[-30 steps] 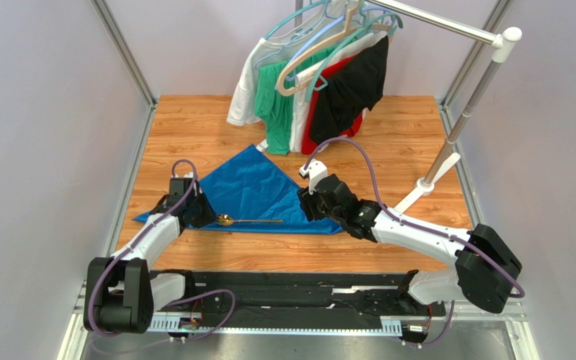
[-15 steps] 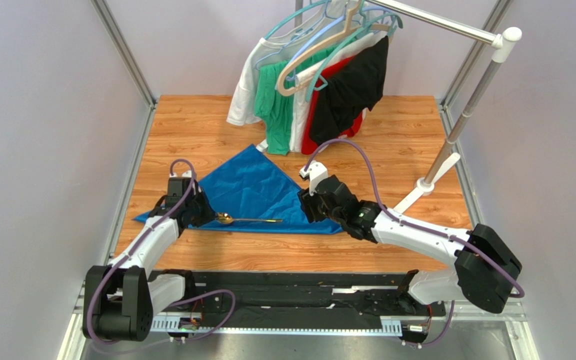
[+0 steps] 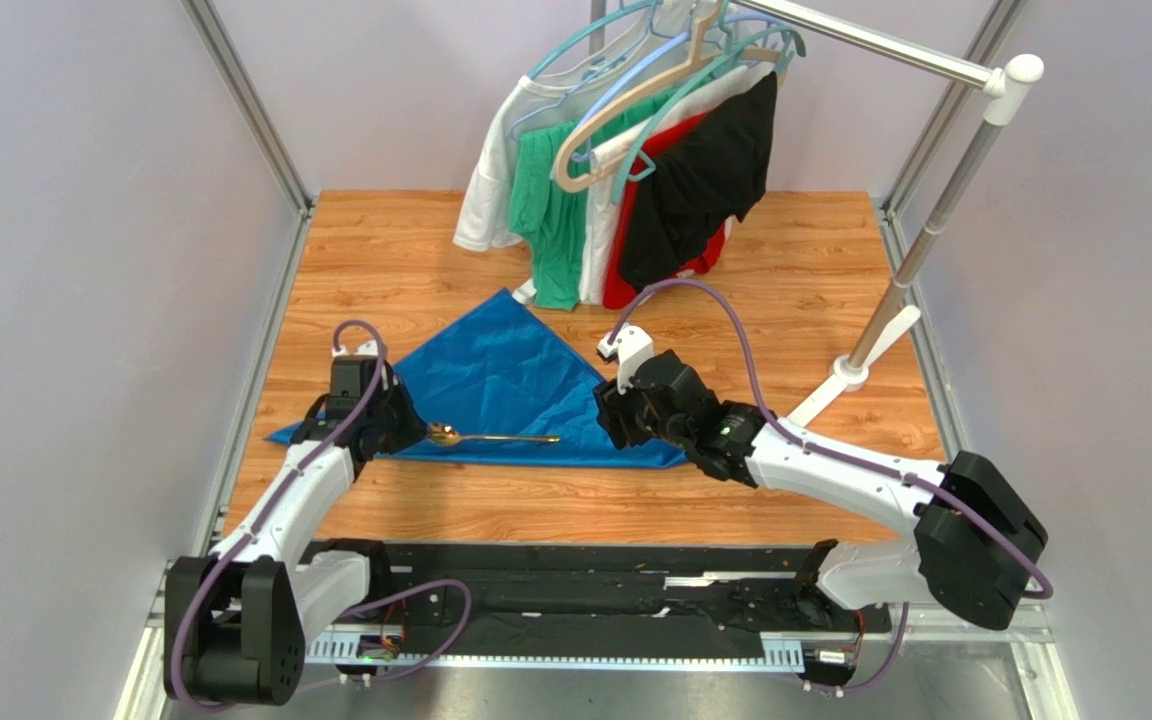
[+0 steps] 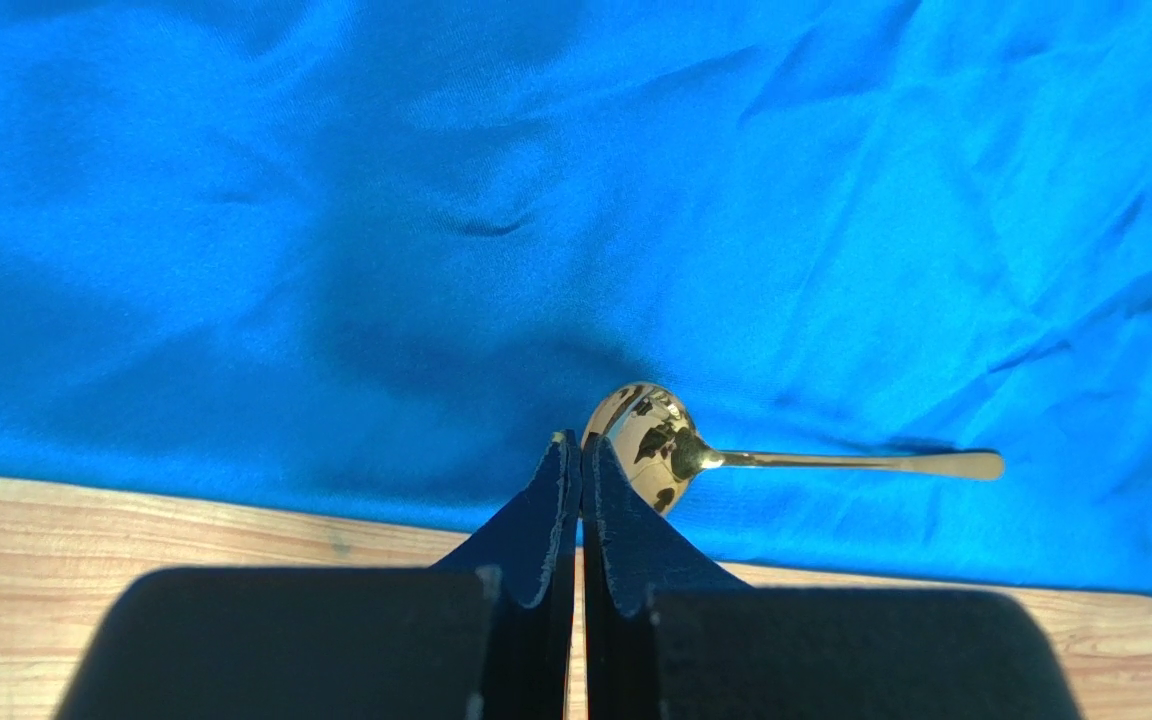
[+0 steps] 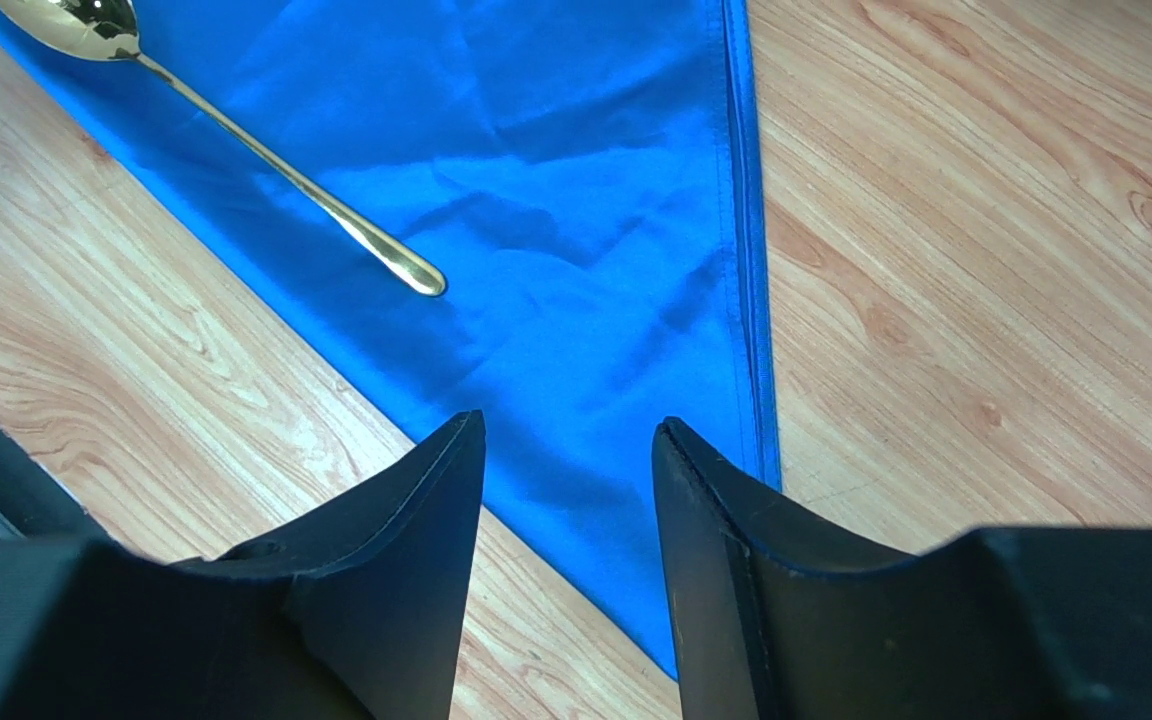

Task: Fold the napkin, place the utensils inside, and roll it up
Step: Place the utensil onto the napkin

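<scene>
Top view: I see the napkin (image 3: 515, 383) lying flat on the table (image 3: 778, 285). It's folded into a triangle, long edge toward the arm bases, apex toward the far side.
Utensil: 1 gold spoon (image 3: 495, 440) on the napkin, just inside the long edge and roughly parallel to it. Bowl is at the left, handle runs right.
Left arm: left gripper (image 4: 579, 447) has its 2 fingers pressed together, tips down at the napkin near the long edge. The tips are at the left rim of the spoon bowl. I can't tell whether they touch it or whether any cloth is pinched.
Right arm: right gripper (image 5: 567, 428) has its fingers apart with nothing between them. It sits over the napkin's right corner, with bare wood on both sides. The spoon handle's end is up and left of the fingers in the wrist view, clear of both.
Cloth: light creases across the face. In the left wrist view the napkin fills most of the frame, with a strip of table along the bottom.
Far side: a rack (image 3: 898, 60) holds garments (image 3: 627, 165) on hangers in white, green, red and black. The lowest hems hang near the napkin's apex. I can't tell if they touch it.
</scene>
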